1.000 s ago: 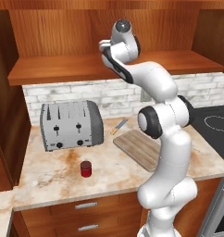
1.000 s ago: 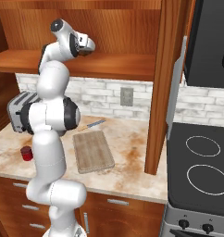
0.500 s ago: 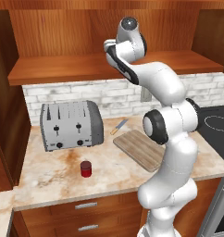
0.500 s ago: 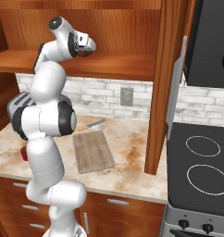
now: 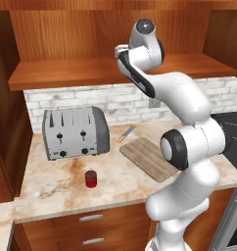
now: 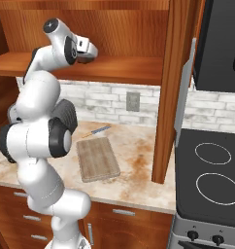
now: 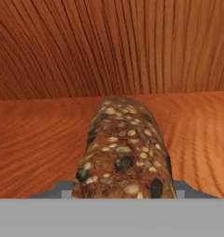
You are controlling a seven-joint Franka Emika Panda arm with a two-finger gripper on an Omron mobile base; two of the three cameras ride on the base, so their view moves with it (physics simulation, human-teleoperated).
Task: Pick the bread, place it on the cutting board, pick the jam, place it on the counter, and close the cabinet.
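Gripper up inside open cabinet, closed on bread.
Seeded dark loaf between the fingers in hand view, above cabinet shelf, long axis toward 12 o'clock, back panel behind. Cutting board bare on worktop, toaster at its 9 o'clock, small knife just off at 11. Jam standing on worktop at toaster's 6 o'clock, apart from it.

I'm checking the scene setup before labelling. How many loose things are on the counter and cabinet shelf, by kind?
Toaster: 1
Jam: 1
Cutting board: 1
Knife: 1
Bread, above the cabinet shelf between the jaws: 1
Total: 5
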